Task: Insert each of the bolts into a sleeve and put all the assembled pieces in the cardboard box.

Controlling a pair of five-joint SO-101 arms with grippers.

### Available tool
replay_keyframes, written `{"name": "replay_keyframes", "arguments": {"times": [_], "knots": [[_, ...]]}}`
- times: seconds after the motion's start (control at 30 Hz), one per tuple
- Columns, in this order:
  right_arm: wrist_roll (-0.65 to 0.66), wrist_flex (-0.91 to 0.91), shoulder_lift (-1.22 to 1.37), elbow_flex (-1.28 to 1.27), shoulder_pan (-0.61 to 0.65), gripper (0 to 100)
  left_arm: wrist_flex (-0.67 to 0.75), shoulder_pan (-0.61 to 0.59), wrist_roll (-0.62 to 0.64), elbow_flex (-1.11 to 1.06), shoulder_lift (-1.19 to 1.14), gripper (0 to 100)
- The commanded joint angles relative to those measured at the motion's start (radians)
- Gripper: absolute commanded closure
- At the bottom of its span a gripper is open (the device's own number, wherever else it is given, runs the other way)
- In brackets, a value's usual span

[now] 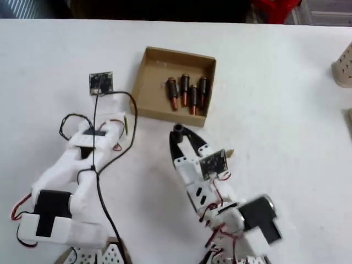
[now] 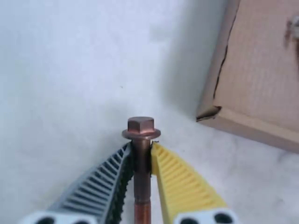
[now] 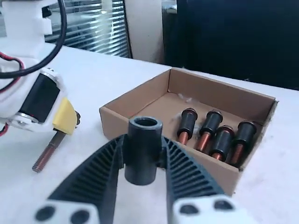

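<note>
Currently I hold: bolt [image 2: 141,135], left claw [image 2: 142,148] clamped, shank tilted; sleeve [image 3: 144,158], right claw [image 3: 143,140] clamped, upright, bolt's 3 o'clock, high view.

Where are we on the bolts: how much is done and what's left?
Done: four assembled bolt-and-sleeve pieces lie in the brown cardboard box. In hand: the left gripper is shut on a copper-coloured hex-head bolt, the right gripper on a black cylindrical sleeve, not yet joined. Left: insert that bolt and box the piece.
</note>
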State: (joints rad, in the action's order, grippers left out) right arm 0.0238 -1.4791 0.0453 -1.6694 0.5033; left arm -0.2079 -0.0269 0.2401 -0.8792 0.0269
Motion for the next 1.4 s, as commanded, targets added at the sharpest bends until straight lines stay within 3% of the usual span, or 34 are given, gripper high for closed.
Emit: {"name": "replay_keyframes", "arguments": {"times": [0.0,0.23,0.33,0.47,0.7,1.13,1.37], "knots": [[-0.012,-0.265,0.199,0.031,0.022,98.4,0.028,-0.002,-0.003,0.005,0.056,98],[-0.012,-0.277,0.297,0.118,0.062,98.4,0.031,-0.002,-0.003,0.008,0.056,98],[-0.014,-0.266,0.312,0.167,0.076,98.4,0.101,-0.002,-0.003,-0.017,0.058,98],[-0.054,-0.266,0.360,0.219,0.108,98.4,0.370,0.002,-0.003,-0.133,0.058,98],[-0.060,-0.269,0.403,0.236,0.113,98.4,1.066,0.082,-0.009,-0.445,0.058,98],[-0.060,-0.265,0.407,0.249,0.111,98.3,1.699,0.133,-0.002,-0.632,0.058,98],[-0.060,-0.265,0.407,0.249,0.110,98.3,1.840,0.229,-0.002,-0.738,0.058,98]]}}
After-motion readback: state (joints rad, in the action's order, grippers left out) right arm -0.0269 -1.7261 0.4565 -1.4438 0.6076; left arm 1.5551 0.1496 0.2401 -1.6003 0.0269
